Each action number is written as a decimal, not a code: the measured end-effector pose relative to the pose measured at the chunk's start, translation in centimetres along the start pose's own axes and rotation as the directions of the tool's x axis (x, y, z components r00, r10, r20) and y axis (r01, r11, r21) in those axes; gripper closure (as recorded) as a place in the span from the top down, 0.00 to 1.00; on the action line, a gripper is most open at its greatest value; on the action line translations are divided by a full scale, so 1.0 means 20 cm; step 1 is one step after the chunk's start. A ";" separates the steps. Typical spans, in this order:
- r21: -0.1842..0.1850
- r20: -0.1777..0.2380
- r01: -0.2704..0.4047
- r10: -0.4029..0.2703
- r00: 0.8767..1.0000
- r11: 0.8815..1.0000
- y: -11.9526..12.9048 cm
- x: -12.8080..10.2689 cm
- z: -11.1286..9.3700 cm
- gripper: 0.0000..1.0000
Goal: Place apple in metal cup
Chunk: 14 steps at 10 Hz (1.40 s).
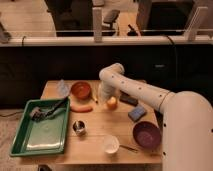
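Observation:
The apple (111, 103), small and yellow-orange, sits on the wooden table (95, 150) near its middle back. My gripper (104, 96) hangs down from the white arm right at the apple's left side, partly covering it. The metal cup (79, 127), small and shiny with a dark inside, stands upright on the table to the front left of the apple, beside the green tray.
A green tray (30, 142) with a utensil takes the left side. An orange-brown bowl (81, 90) and a carrot (81, 108) lie left of the apple. A blue sponge (136, 113), purple bowl (146, 134) and white bowl (110, 144) are to the front right.

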 end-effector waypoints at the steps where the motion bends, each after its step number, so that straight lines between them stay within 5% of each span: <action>1: -0.001 -0.001 0.002 -0.002 1.000 1.000 -0.01 -0.02 -0.01 0.80; 6: -0.013 -0.021 0.068 -0.068 0.997 0.998 0.04 0.10 -0.01 0.80; 10: -0.094 -0.016 0.196 -0.198 0.980 0.976 0.08 0.17 0.05 0.80; 14: -0.145 -0.012 0.250 -0.254 0.967 0.957 0.13 0.24 0.11 0.80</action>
